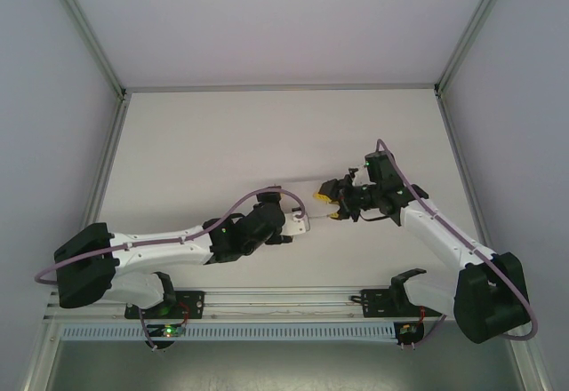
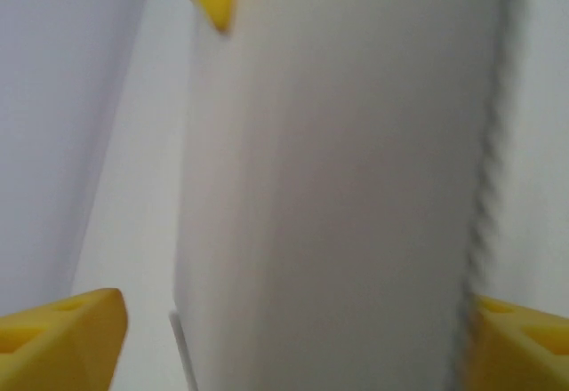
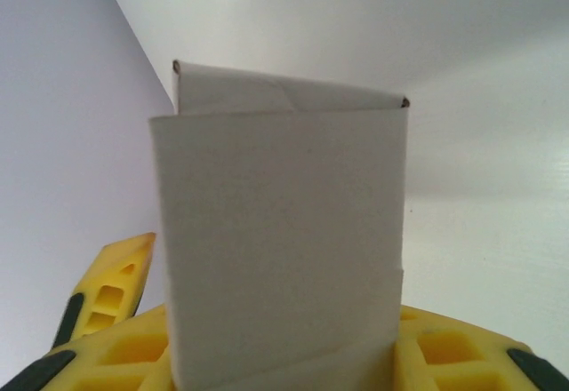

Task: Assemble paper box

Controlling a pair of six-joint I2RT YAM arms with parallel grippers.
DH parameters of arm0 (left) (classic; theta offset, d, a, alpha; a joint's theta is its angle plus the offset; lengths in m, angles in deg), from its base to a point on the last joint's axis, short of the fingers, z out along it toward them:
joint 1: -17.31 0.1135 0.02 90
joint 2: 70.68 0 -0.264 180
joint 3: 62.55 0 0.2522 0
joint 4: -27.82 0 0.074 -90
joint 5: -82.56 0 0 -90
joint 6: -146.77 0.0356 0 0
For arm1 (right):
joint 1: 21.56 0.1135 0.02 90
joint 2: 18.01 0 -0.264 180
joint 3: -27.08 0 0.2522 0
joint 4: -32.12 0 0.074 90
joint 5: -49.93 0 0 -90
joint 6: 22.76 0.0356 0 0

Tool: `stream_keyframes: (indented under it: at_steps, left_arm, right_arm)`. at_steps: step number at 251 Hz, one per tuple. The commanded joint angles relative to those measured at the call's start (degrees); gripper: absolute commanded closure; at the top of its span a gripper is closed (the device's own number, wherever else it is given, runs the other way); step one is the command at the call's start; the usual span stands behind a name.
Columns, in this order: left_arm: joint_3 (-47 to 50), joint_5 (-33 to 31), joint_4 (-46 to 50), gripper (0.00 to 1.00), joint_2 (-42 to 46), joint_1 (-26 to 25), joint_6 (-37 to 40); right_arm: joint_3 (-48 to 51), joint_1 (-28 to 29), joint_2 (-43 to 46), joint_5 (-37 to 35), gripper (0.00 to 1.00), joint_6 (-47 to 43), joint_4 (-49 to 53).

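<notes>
**A:** How was the left two-finger gripper with yellow fingertips (image 1: 300,224) found?

**B:** Its jaws were seen set wide, one to each side of the small rectangular paper box of thin white card (image 2: 329,187). A gap was seen between one yellow fingertip (image 2: 53,338) and the card, so nothing was judged to be held by it.

**A:** And where was the box placed?

**B:** It was found between the two arms, near the middle of the work area. Whether it touched the table could not be told. It was pinched at its near end by the right gripper with yellow fingers (image 1: 325,203), whose jaws were partly closed on it. At the far end a folded end flap (image 3: 284,93) was seen, though whether it was tucked could not be told.

**A:** How was the step best to be done?

**B:** It was judged that the left jaws should be closed squarely and gently on the broad faces, since thin card would be crushed by force. A firm right grip would be needed so that the box was not twisted.

**A:** The surface and the room?

**B:** A matt white table top (image 1: 222,142) was seen, enclosed by pale grey walls (image 1: 53,98) with aluminium corner rails (image 1: 84,27).
</notes>
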Motion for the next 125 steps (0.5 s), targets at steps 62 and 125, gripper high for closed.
stream_keyframes:
  at_steps: [62, 125]
  left_arm:
    - [0.0, 0.4, -4.0, 0.43, 3.1, -0.8, 2.6]
    - [-0.4, 2.6, -4.8, 0.60, 2.3, -0.8, 1.9]
  right_arm:
    - [-1.1, 2.4, -0.7, 3.1, 0.58, 2.6, -1.3]
    - [0.0, 3.5, 2.7, 1.5, 0.37, 3.3, -3.9]
